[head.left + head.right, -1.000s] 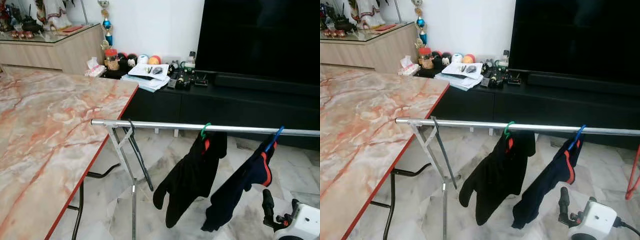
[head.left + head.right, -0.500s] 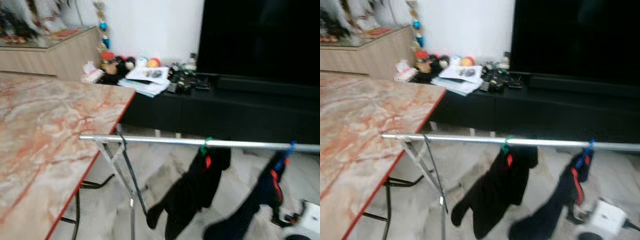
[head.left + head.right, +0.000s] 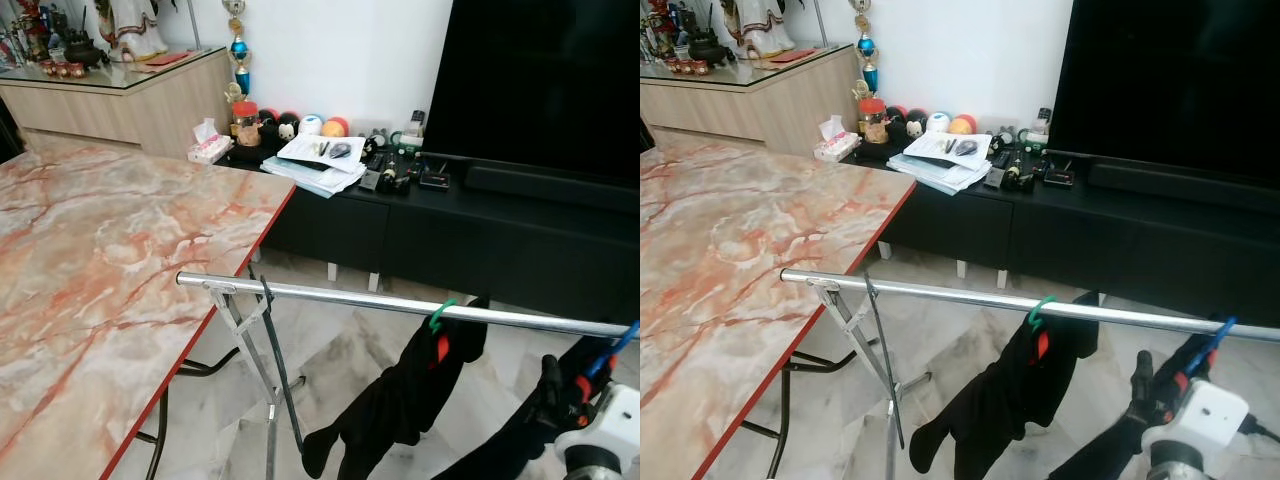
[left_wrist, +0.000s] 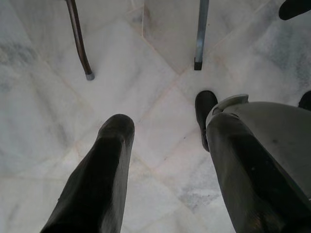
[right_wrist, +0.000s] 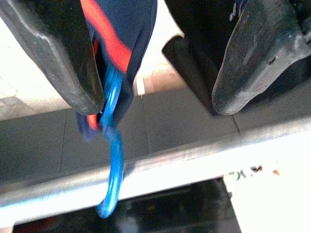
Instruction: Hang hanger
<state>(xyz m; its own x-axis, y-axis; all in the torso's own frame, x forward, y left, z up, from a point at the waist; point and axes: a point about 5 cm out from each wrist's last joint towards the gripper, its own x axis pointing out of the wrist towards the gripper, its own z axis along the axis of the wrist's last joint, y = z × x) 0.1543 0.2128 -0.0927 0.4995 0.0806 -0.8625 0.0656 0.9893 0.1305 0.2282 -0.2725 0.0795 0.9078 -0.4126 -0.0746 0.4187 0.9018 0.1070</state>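
Raised since earlier, your right gripper (image 5: 160, 63), fingers wide, flanks the blue plastic hanger (image 5: 111, 160); jerking could unhook it from the silver metal rail (image 3: 400, 303)

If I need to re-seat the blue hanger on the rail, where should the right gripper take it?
Grip the blue hanger on its neck just below the hook, above the dark garment, coming from below. The hook curls over the rail, and the right gripper is open with its fingers either side of that neck, so that part looks reachable.
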